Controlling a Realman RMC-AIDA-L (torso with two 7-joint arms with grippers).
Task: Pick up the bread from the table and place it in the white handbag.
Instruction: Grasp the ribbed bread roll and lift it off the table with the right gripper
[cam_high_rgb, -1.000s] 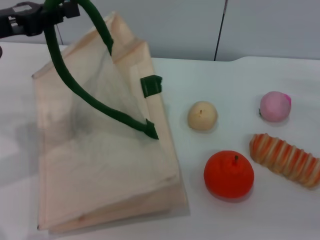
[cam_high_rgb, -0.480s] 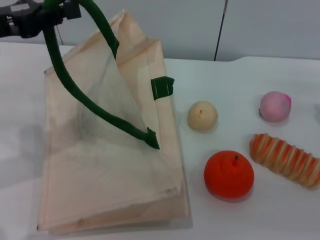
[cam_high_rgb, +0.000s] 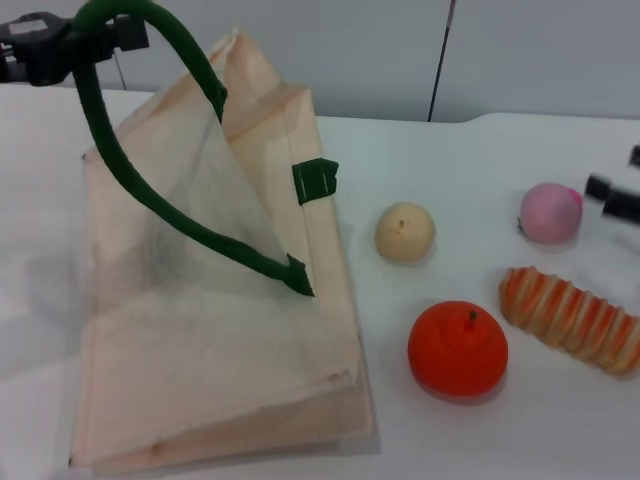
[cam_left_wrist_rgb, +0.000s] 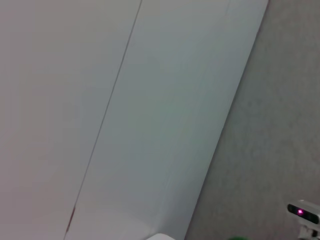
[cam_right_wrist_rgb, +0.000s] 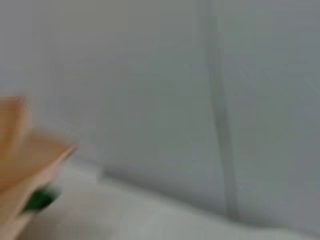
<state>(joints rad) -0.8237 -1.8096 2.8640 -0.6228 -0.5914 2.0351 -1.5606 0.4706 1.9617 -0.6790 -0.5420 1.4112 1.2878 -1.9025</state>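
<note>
The bread (cam_high_rgb: 571, 319), a ridged loaf with orange and cream stripes, lies on the white table at the right. The white handbag (cam_high_rgb: 200, 330), a cream tote with dark green handles, fills the left. My left gripper (cam_high_rgb: 62, 45) at the top left is shut on one green handle (cam_high_rgb: 105, 150) and holds it up, so the bag's mouth gapes. My right gripper (cam_high_rgb: 618, 195) shows at the right edge, above and behind the bread, beside the pink ball. A corner of the bag shows in the right wrist view (cam_right_wrist_rgb: 25, 165).
An orange fruit (cam_high_rgb: 457, 348) sits left of the bread. A pale cream ball (cam_high_rgb: 404, 231) lies behind it and a pink ball (cam_high_rgb: 550, 212) behind the bread. A grey wall (cam_high_rgb: 400, 50) stands behind the table.
My right gripper has come into view at the right edge. My left gripper has shifted slightly left with the handle, and the bag's upper side has swayed a little.
</note>
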